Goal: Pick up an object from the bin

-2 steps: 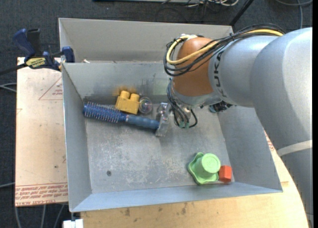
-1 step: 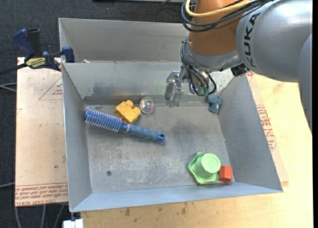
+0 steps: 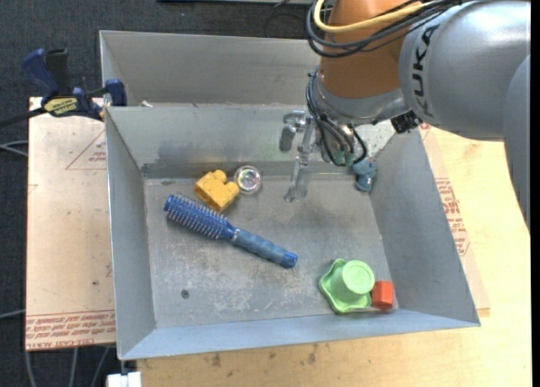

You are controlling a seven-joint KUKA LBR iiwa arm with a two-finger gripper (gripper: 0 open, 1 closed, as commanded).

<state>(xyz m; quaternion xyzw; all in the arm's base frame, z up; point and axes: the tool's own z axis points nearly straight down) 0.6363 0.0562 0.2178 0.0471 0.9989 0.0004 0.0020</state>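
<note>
My gripper [image 3: 296,185] hangs low in the back half of the grey metal bin [image 3: 135,208], close to the rear wall, its tip over bare floor. Whether my jaws stand apart or together I cannot tell from this angle, and I see nothing clamped in them.

Nearest to me, just to the view's left, lies a small clear shiny round piece [image 3: 248,179], with a yellow plastic block [image 3: 216,189] beside it. A blue bristled hairbrush [image 3: 228,231] lies slantwise across the middle of the floor. In the front right corner sits a green plastic scalloped cap [image 3: 346,284], touching a small orange block [image 3: 383,294].
</note>
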